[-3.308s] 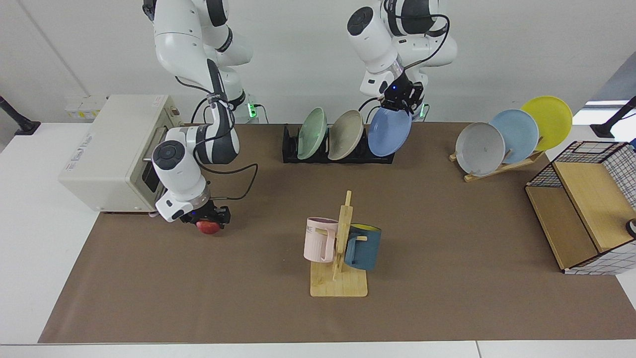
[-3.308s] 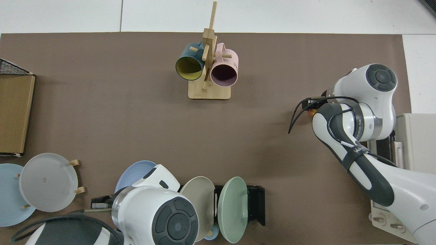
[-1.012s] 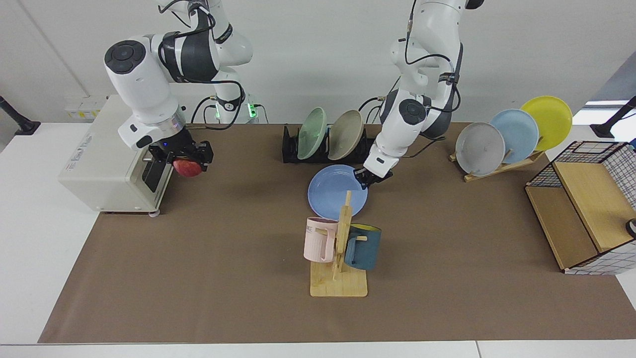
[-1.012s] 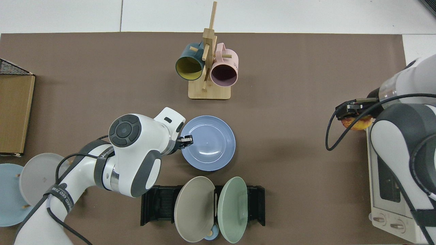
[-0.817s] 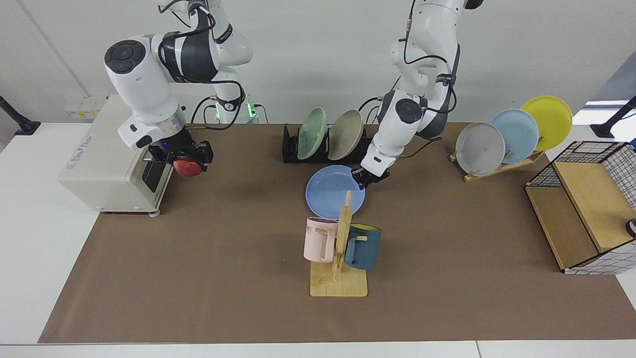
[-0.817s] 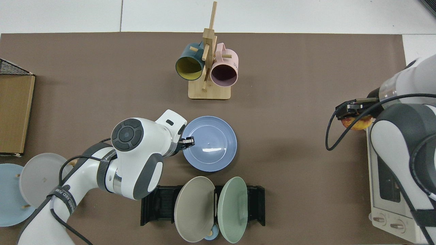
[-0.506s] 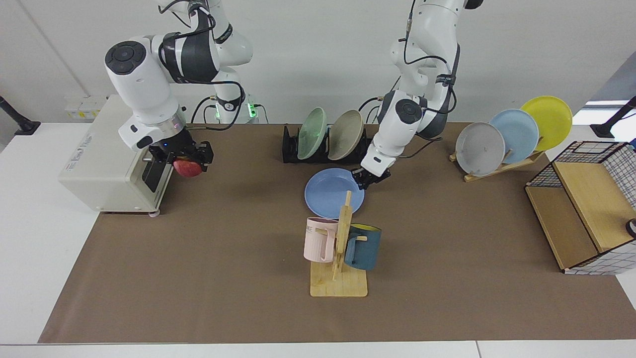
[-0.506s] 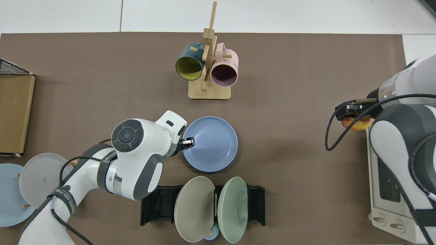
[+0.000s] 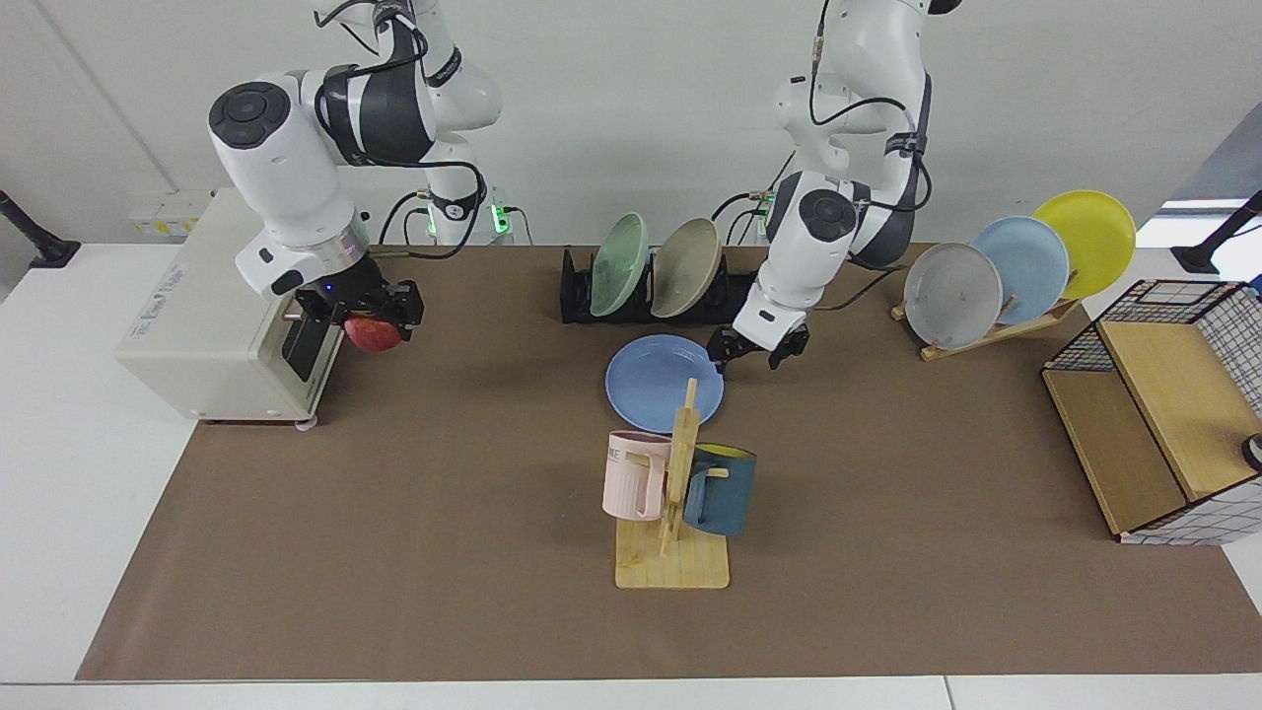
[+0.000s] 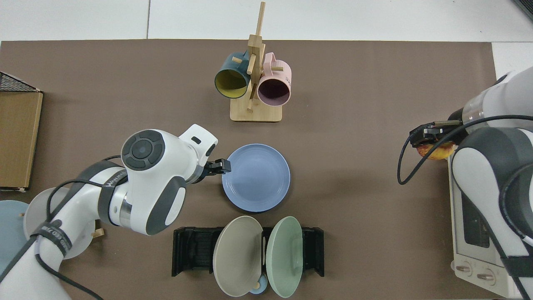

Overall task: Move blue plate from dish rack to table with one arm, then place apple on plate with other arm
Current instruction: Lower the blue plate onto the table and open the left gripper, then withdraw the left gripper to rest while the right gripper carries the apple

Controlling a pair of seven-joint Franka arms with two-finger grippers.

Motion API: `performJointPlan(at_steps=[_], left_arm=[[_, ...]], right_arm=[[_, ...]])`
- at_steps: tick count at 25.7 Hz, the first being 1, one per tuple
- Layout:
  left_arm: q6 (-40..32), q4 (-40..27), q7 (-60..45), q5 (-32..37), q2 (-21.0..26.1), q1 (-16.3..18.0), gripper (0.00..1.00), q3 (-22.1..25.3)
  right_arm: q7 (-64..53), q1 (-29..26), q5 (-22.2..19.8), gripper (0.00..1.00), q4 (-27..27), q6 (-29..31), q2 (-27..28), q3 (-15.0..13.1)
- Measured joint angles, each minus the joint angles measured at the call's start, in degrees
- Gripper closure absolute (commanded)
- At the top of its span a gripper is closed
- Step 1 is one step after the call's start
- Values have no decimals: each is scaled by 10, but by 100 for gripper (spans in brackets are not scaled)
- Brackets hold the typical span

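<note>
The blue plate [image 9: 659,387] [image 10: 255,178] lies flat on the brown mat of the table [image 9: 394,552], in front of the dish rack [image 9: 572,298] [image 10: 187,250]. My left gripper [image 9: 754,353] [image 10: 220,166] is open, just off the plate's rim, and holds nothing. My right gripper [image 9: 373,320] [image 10: 431,139] is shut on the apple [image 9: 373,337] [image 10: 436,152]. It holds the apple above the mat, beside the white appliance.
A green and a beige plate [image 9: 685,266] stand in the rack. A wooden mug tree [image 9: 673,493] [image 10: 255,83] with a pink and a teal mug stands just in front of the blue plate. A white appliance [image 9: 212,306], a wooden plate stand [image 9: 996,286] and a wire-sided box [image 9: 1163,414] line the sides.
The left arm carried the blue plate from the rack down onto the mat, then opened and drew back from its rim. The right arm lifted the apple and has since held still.
</note>
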Motion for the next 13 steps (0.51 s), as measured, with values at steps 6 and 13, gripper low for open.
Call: performJointPlan(at_steps=[6,13], left_arm=[[-116,67,5,31,-42,34,0,11],[-286,155,88,39,-71,39,0,72]], right_arm=[[0,0,0,100,0,0,0,1],[0,0,0,100,0,0,0,1]])
